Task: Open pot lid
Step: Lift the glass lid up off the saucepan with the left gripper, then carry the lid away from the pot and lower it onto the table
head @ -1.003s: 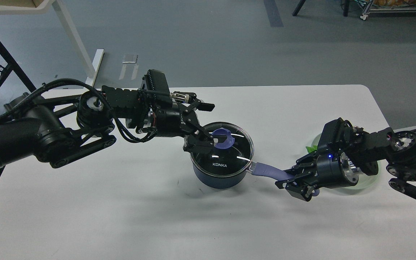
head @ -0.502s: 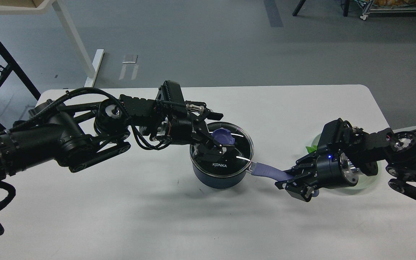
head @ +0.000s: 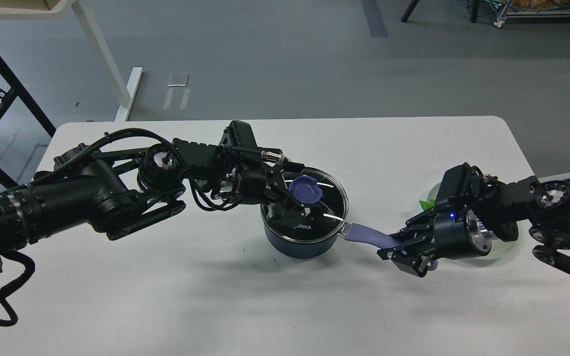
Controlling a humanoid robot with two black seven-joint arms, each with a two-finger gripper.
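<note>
Left hand point(head: 292, 203) over lid point(head: 314, 207), fingers astride knob point(head: 305, 189), closure not discernible; right hand point(head: 403, 249) clamped on handle point(head: 366, 235), fingers pointing leftward; pot point(head: 297, 244) on desk point(head: 215, 296).

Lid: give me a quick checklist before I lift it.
1. Lid seated on pot: ok.
2. Left end effector at knob: ok.
3. Left fingers closed on knob: cannot tell.
4. Right end effector shut on handle, steadying the pot: ok.
5. Pot flat on table: ok.
6. Space above lid free: ok.
</note>
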